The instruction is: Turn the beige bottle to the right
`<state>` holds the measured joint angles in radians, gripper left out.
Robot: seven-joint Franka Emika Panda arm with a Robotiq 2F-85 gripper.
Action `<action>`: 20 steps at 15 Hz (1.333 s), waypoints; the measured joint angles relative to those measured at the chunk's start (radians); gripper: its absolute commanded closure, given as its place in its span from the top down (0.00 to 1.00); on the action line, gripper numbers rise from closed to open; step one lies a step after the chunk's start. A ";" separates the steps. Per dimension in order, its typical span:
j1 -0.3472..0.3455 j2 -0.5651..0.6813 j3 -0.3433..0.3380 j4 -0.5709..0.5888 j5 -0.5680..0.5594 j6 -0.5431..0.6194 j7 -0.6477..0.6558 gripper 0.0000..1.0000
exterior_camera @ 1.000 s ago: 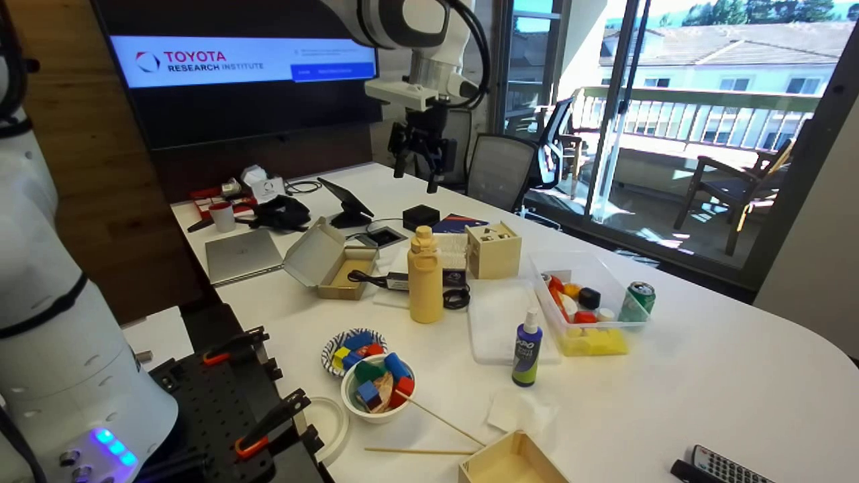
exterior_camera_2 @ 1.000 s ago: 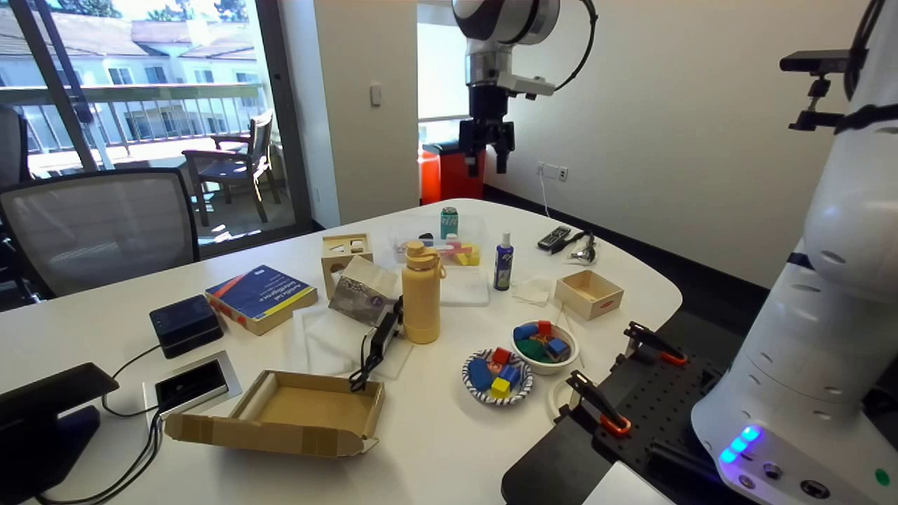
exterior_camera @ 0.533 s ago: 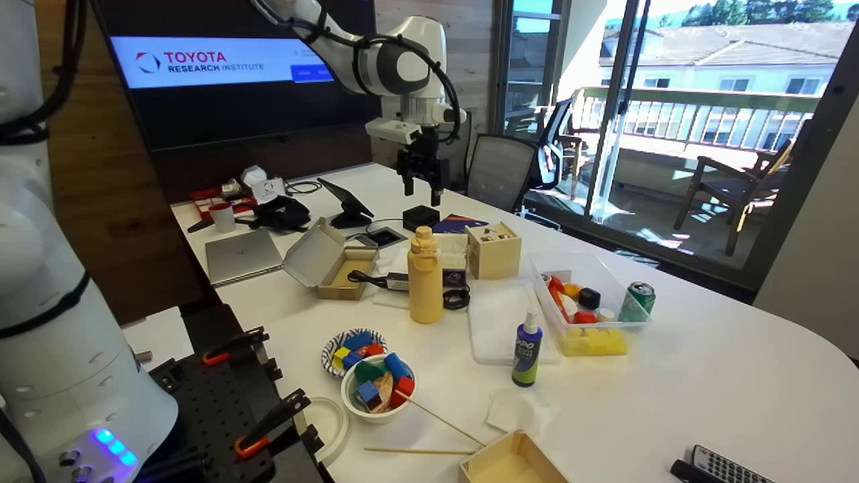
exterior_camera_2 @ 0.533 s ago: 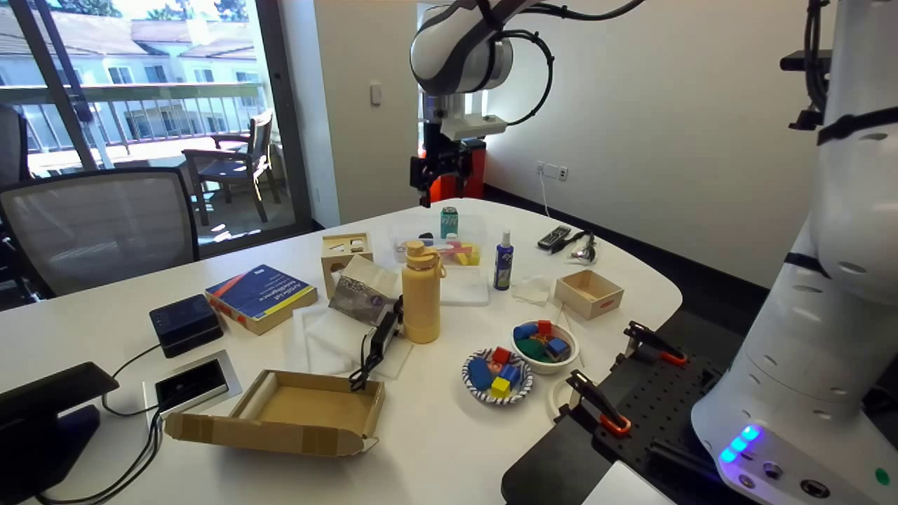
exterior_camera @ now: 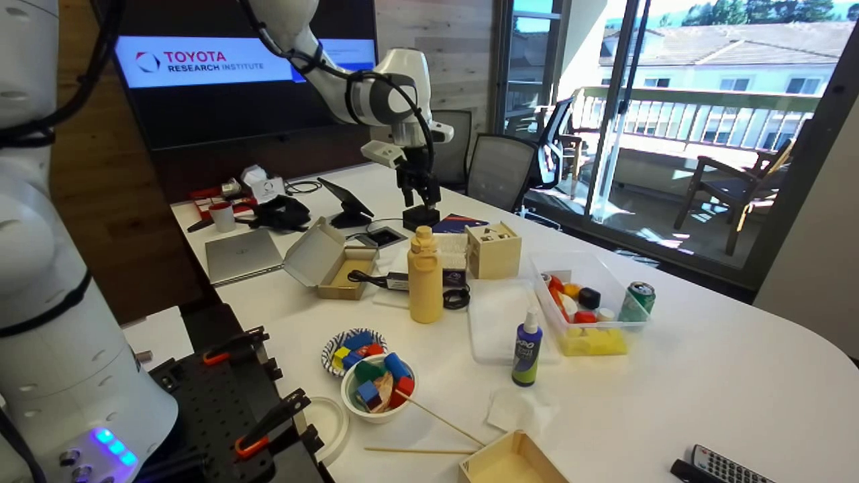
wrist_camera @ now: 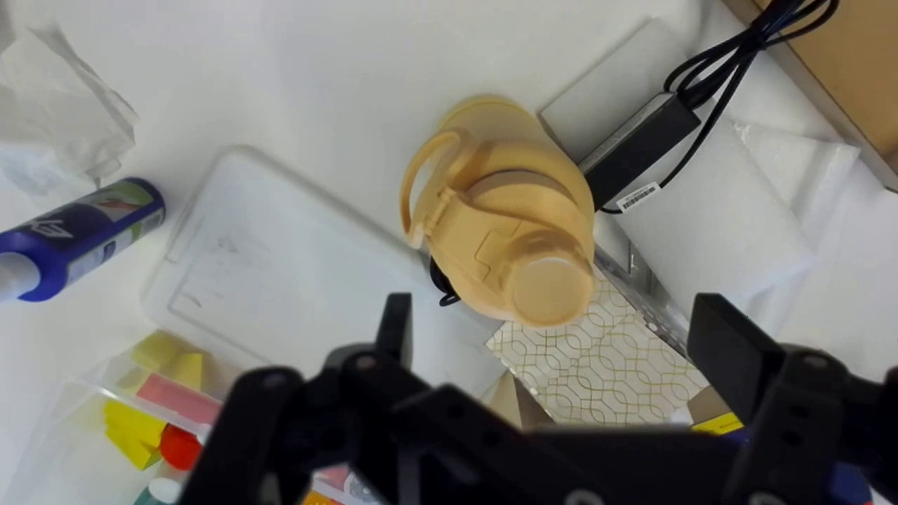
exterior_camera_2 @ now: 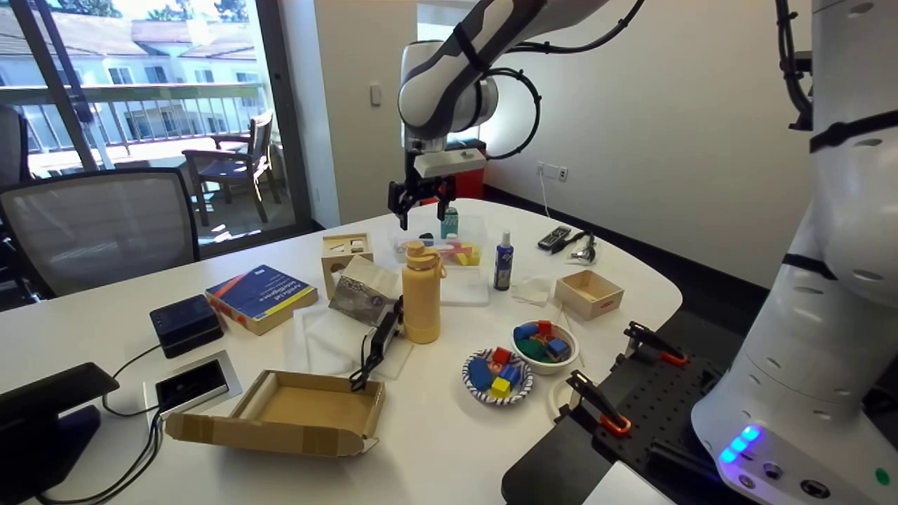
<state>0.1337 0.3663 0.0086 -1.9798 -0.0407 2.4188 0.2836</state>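
The beige bottle stands upright on the table in both exterior views (exterior_camera: 425, 285) (exterior_camera_2: 421, 303), its cap on and a carry loop at its side. In the wrist view the bottle (wrist_camera: 505, 203) is seen from above, its round cap top lying between the lines of the two fingers and the loop to the upper left. My gripper (wrist_camera: 554, 312) is open and empty, with a wide gap between the fingertips. In both exterior views the gripper (exterior_camera: 421, 200) (exterior_camera_2: 422, 210) hangs higher than the bottle and apart from it.
A black power adapter (wrist_camera: 638, 151) with cable lies close beside the bottle. Around it are a patterned box (wrist_camera: 596, 365), a wooden hole block (exterior_camera: 495, 251), a clear lid (wrist_camera: 309, 259), a blue spray bottle (exterior_camera: 527, 352), a clear bin (exterior_camera: 590, 302) and bowls of blocks (exterior_camera: 378, 396).
The arm has lowered the gripper. In an exterior view it has also shifted left. The fingers stay open and the bottle has not moved.
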 measured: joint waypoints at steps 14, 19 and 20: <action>0.021 0.103 -0.015 -0.004 -0.017 0.109 0.077 1.00; 0.050 0.104 -0.017 0.007 -0.019 0.109 0.077 1.00; 0.055 0.106 -0.019 0.009 -0.020 0.109 0.077 1.00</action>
<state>0.1888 0.4718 -0.0103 -1.9707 -0.0602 2.5277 0.3608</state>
